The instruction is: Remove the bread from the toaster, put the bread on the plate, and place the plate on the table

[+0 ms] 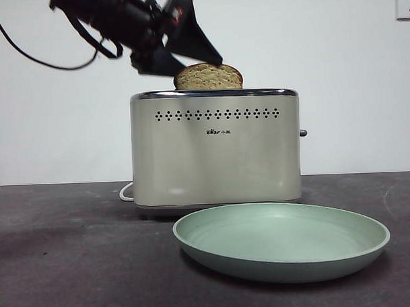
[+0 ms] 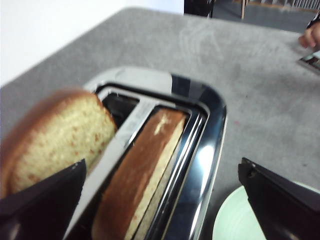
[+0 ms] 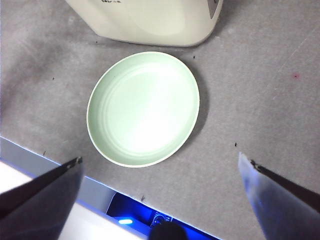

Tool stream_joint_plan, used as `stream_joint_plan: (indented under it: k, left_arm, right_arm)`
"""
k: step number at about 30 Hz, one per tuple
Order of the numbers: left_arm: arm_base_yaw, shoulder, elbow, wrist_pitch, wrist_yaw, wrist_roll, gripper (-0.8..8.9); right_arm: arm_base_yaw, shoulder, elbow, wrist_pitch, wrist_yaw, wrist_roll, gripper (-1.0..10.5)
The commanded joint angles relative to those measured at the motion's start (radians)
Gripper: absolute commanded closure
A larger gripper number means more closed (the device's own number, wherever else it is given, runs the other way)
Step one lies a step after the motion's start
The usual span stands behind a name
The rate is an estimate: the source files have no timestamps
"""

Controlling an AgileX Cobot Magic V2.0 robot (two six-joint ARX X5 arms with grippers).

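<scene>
The cream toaster (image 1: 215, 148) stands mid-table, and the bread (image 1: 208, 76) rises from its top, domed crust up. In the left wrist view the bread (image 2: 55, 140) is the higher slice, in the slot beside one jaw; a second slice (image 2: 140, 175) sits lower in the other slot. My left gripper (image 1: 202, 66) comes in from the upper left, open, its jaws (image 2: 162, 167) spread wide over the toaster top (image 2: 200, 150) and touching nothing. The pale-green plate (image 1: 282, 240) lies on the table in front of the toaster. High above the plate (image 3: 143, 107), my right gripper (image 3: 160, 157) is open and holds nothing.
The dark grey table (image 1: 67, 259) stretches around the toaster and plate. A white cord (image 1: 126, 192) loops out at the toaster's left base, and its lever (image 1: 302, 132) sticks out on the right. The table's near edge (image 3: 60, 172) lies just below the plate. A person's hand (image 2: 310, 36) shows far off.
</scene>
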Motion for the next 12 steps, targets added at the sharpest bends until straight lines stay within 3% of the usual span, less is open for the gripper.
stream_joint_plan:
  k: [1, 8, 12]
  left_arm:
    - [-0.010, 0.023, 0.003, 0.008, -0.011, 0.012, 3.20]
    - [-0.031, 0.026, 0.003, 0.016, -0.025, 0.008, 8.04]
    - [-0.031, 0.021, 0.003, 0.017, -0.026, 0.008, 8.22]
  right_arm:
    - [0.002, -0.001, 0.000, 0.002, -0.001, 0.002, 3.2]
    - [0.002, -0.001, 0.000, 0.002, 0.001, 0.001, 3.2]
    - [0.002, -0.001, 0.000, -0.004, 0.001, 0.002, 3.2]
